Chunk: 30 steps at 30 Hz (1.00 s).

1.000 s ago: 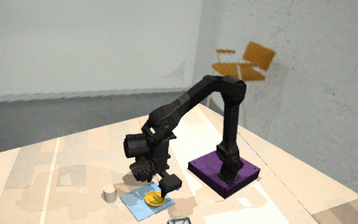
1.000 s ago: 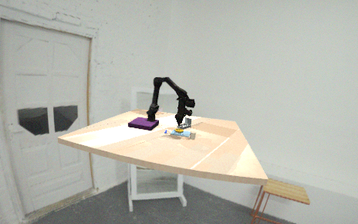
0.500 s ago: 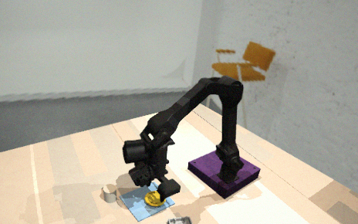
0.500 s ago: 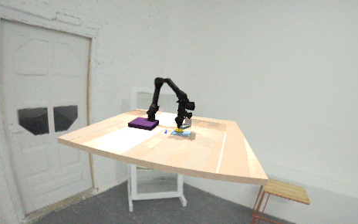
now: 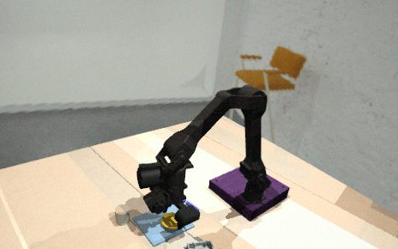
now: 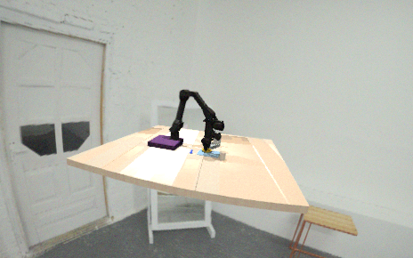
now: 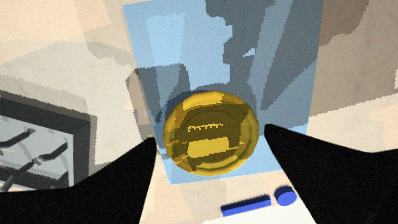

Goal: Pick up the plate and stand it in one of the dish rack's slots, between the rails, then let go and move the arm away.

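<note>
The yellow plate (image 5: 166,222) (image 6: 208,151) (image 7: 210,112) lies flat on the light-blue mat (image 5: 152,235) (image 7: 165,30). My gripper (image 5: 171,220) (image 6: 206,149) (image 7: 210,136) is open and empty, low over the plate. In the wrist view its fingers stand on the left and right sides of the plate, with a small gap at each side. The dish rack (image 5: 199,245) (image 6: 216,142) (image 7: 81,145) stands left of the mat in the wrist view, with rails inside its dark frame. Only part of it shows there, and the bottom edge cuts it off in the top view.
A small blue utensil (image 5: 191,205) (image 6: 191,151) (image 7: 246,205) lies beside the mat, on the arm base's side. A grey cylindrical cup (image 5: 122,215) (image 6: 222,156) stands at the mat's opposite side. The arm stands on a purple block (image 5: 225,187) (image 6: 165,142).
</note>
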Tool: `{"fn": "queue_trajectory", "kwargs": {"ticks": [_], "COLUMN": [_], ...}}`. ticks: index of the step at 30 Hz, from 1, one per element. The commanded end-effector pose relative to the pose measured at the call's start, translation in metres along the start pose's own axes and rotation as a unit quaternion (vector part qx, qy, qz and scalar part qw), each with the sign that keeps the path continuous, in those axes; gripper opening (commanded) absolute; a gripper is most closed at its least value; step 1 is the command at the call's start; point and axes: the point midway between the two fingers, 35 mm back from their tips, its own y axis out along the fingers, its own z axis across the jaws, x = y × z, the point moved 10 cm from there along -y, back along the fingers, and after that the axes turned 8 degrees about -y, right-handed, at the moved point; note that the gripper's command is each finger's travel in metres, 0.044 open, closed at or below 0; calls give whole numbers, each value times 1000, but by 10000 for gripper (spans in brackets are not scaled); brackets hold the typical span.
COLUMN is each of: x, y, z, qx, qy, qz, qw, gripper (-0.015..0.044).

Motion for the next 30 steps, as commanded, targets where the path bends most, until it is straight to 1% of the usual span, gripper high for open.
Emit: {"fn": "queue_trajectory", "kwargs": {"ticks": [1,5,14,25,28,30], "x": [-2,-2,-3,-3,-2,1], "y": [7,13,13,13,10,2], "z": [0,0,0,0,-1,-1], "qx": [-1,-1,-1,-1,-1,-1], "qy": [-3,-3,-3,-3,-3,-3], "qz": [3,3,3,3,3,3], "qw": [1000,1000,1000,1000,1000,1000], "gripper": [400,400,396,323,244,191]}}
